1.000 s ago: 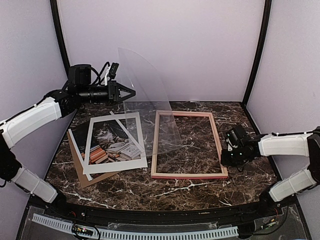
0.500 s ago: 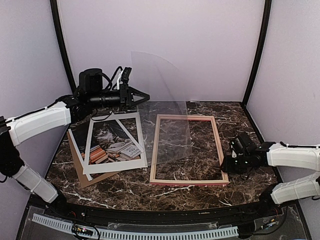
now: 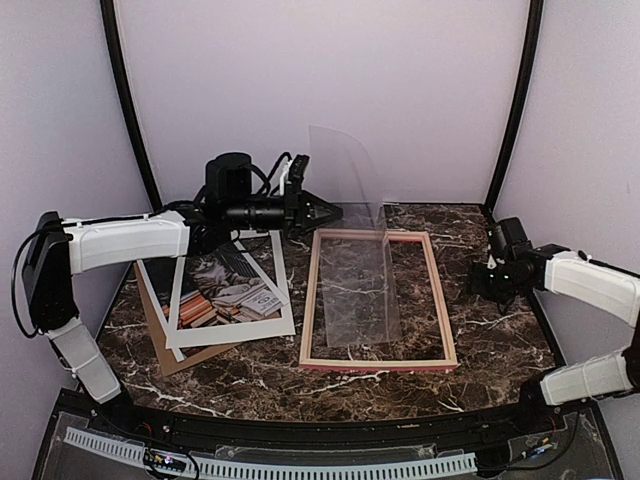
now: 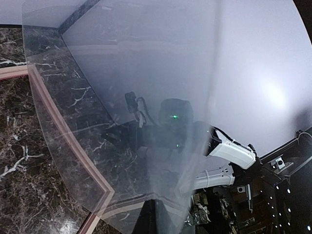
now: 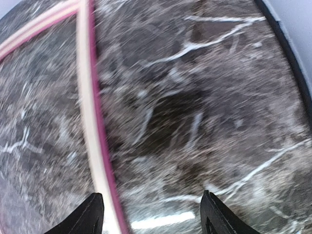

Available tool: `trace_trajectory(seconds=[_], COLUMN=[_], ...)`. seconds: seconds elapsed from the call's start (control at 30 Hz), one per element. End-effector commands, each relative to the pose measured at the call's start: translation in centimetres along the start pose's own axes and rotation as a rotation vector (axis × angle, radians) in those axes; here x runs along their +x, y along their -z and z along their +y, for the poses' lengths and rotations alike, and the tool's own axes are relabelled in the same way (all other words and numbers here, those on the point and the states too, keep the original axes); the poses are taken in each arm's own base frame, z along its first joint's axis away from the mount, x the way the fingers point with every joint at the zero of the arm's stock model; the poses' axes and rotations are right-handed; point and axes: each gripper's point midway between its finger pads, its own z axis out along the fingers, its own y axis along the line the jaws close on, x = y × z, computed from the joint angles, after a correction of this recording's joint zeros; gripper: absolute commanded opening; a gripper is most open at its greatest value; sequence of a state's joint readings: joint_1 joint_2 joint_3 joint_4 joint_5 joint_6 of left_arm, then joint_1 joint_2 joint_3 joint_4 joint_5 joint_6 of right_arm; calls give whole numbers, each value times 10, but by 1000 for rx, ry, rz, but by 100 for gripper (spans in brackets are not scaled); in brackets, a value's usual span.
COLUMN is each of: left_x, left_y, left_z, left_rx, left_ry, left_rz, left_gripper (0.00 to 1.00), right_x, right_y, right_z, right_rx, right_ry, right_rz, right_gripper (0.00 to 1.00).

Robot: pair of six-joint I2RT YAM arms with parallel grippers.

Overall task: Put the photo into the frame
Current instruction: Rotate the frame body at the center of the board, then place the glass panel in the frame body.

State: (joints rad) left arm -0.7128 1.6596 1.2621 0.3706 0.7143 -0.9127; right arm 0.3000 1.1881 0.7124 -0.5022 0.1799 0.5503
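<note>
The photo (image 3: 226, 284), a cat with stacked books, lies at the left of the table under a white mat (image 3: 235, 330). The pink-faced wooden frame (image 3: 308, 300) lies flat in the middle. My left gripper (image 3: 320, 212) is shut on the edge of a clear sheet (image 3: 345, 170), which stands tilted over the frame's opening. In the left wrist view the sheet (image 4: 146, 87) fills most of the picture above the shut gripper (image 4: 148, 218), with a frame rail (image 4: 12, 72) at the left. My right gripper (image 3: 485, 285) hovers open to the right of the frame. The right wrist view shows it (image 5: 153, 214) empty over marble beside the frame's rail (image 5: 90, 122).
A brown backing board (image 3: 178, 358) lies under the photo and mat, its corner sticking out toward the front left. Black posts and lilac walls close in the marble table (image 3: 500, 340) at the back and sides.
My left arm has swung right, carrying the clear sheet from over the mat to over the frame. The right gripper has opened and drawn back from the frame's right rail.
</note>
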Motion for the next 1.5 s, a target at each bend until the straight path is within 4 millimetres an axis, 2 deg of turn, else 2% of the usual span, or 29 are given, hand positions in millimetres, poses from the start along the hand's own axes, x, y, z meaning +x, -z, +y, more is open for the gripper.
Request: trace_trajectory(seconds=[0.0, 0.03, 0.1, 0.2, 0.27, 0.33, 0.4, 0.5, 0.6, 0.8, 0.93, 1.0, 1.17, 1.47], left_x=[-11, -6, -7, -6, -6, -5, -4, 7, 15, 34, 44, 45, 47, 51], left_y=[-22, -30, -41, -51, -56, -61, -68, -78, -81, -69, -55, -48, -43, -46], left_z=[-56, -59, -74, -85, -85, -74, -50, 5, 56, 146, 190, 205, 221, 229], left_rx=[186, 215, 276, 324, 340, 321, 266, 155, 61, -153, -256, -306, -344, -353], left_ry=[-39, -36, -33, -18, -9, 14, 69, 183, 254, 327, 351, 341, 318, 300], left_rz=[4, 25, 41, 64, 71, 70, 61, 79, 83, 135, 179, 192, 214, 251], left_gripper=[0, 0, 0, 0, 0, 0, 0, 0, 0, 0, 0, 0, 0, 0], right_x=[-31, -37, -46, -56, -59, -60, -60, -63, -63, -55, -53, -52, -50, -43], right_y=[2, 2, 2, 1, 0, -2, -5, -7, -11, -22, -26, -27, -31, -36], right_z=[-37, -43, -54, -66, -73, -75, -77, -79, -78, -74, -72, -71, -67, -65], right_rx=[87, 92, 85, 76, 85, 86, 88, 85, 75, 47, 34, 31, 5, -12], right_ry=[-32, -48, -81, -117, -130, -130, -129, -131, -126, -125, -123, -123, -118, -114], right_rz=[-32, -39, -50, -60, -62, -57, -50, -53, -43, -9, 6, 11, 27, 49], right_gripper=[69, 69, 69, 69, 69, 69, 69, 69, 69, 68, 68, 68, 68, 67])
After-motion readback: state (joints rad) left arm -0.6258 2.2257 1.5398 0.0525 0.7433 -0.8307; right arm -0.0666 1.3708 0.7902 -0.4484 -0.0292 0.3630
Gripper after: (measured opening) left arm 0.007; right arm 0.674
